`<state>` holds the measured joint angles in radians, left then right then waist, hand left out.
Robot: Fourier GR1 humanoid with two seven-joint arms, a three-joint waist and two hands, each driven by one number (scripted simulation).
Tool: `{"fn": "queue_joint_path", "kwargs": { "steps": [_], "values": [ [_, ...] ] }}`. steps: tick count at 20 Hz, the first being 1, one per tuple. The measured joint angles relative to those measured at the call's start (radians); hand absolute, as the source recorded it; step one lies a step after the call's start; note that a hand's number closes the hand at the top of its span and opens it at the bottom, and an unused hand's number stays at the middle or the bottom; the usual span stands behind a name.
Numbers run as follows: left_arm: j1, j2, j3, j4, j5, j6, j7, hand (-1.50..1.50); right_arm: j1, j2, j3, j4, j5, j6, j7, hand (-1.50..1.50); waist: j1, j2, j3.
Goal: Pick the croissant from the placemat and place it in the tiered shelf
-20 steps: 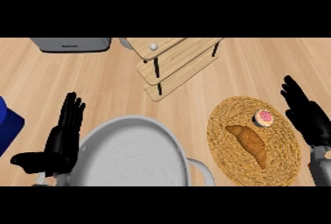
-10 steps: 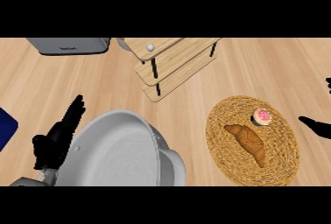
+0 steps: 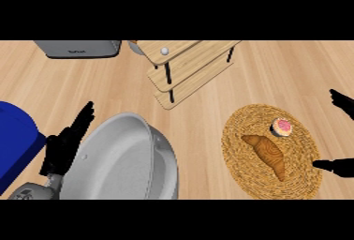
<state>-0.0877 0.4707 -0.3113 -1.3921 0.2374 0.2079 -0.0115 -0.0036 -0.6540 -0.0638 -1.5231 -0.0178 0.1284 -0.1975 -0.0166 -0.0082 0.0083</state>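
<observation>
A grey pan (image 3: 128, 159) sits near left, a blue thing (image 3: 15, 138) beside it. Grey toaster (image 3: 77, 48) far left. Pink-iced cake (image 3: 282, 126) right.

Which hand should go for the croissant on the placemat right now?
Right. The right hand is beside the placemat, close to the croissant. The left hand is far across the counter, with the grey pan in between.

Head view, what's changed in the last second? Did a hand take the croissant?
The right hand drew back rightward off the round woven placemat; only parts of it show at the view's right edge. It took hold of nothing. The brown croissant and small pink-topped pastry lie on the placemat as before. The left hand, open beside the grey pan, tilted; the wooden tiered shelf stayed put.
</observation>
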Motion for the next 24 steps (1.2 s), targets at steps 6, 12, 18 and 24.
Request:
{"fn": "queue_joint_path", "kwargs": {
  "steps": [6, 12, 18, 24],
  "values": [
    [0.039, -0.004, -0.014, 0.001, 0.005, -0.03, 0.014, 0.0, 0.029, -0.102, 0.124, -0.178, 0.152, 0.045, 0.235, -1.5, 0.009, 0.0, -0.009],
    [0.044, -0.018, -0.031, 0.018, -0.001, -0.043, 0.018, 0.0, -0.008, -0.221, 0.231, -0.327, 0.451, 0.037, 0.526, -1.5, 0.016, 0.003, -0.013],
    [0.027, -0.043, -0.033, 0.024, -0.017, -0.047, 0.027, 0.0, -0.098, -0.101, 0.444, -0.415, 0.691, 0.093, 0.855, -1.5, 0.029, 0.007, -0.011],
    [0.012, -0.058, -0.006, 0.045, -0.031, -0.073, 0.032, 0.0, -0.187, 0.093, 0.572, -0.33, 0.797, 0.188, 1.027, -1.5, 0.026, 0.009, -0.009]
  ]
}}
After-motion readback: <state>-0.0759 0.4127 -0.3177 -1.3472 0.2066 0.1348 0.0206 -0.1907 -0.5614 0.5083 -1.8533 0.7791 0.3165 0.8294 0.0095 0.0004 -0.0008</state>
